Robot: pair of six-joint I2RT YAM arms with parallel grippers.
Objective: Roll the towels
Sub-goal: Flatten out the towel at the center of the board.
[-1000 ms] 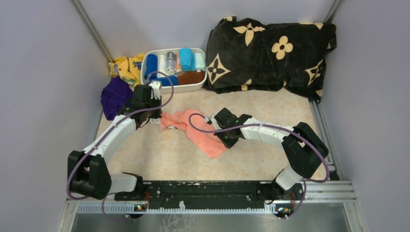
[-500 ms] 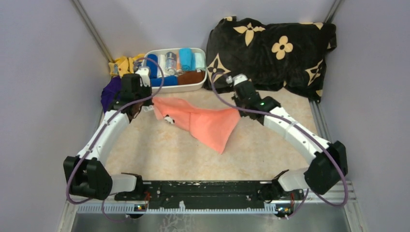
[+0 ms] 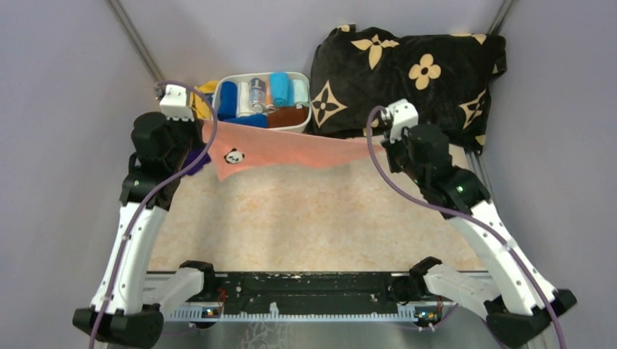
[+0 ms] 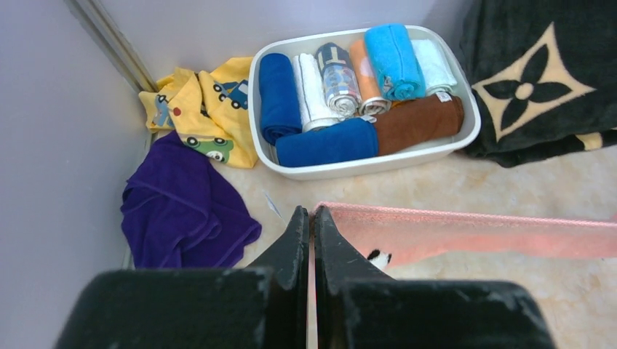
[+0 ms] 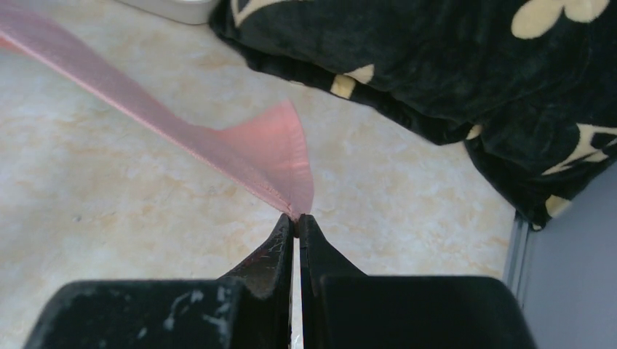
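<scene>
The pink towel (image 3: 291, 147) is held stretched above the worktop (image 3: 305, 218), one corner pinched in the left jaws and another in the right jaws, so a corner could be tugged free if the stretch is increased, with the purple towel (image 4: 182, 207) crumpled at the worktop's far left.

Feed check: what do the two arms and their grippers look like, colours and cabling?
The left arm and right arm have white link shells with black joint housings. A purple cable loops along each. The left gripper and right gripper are black, with two tapering, scuffed fingers.
</scene>
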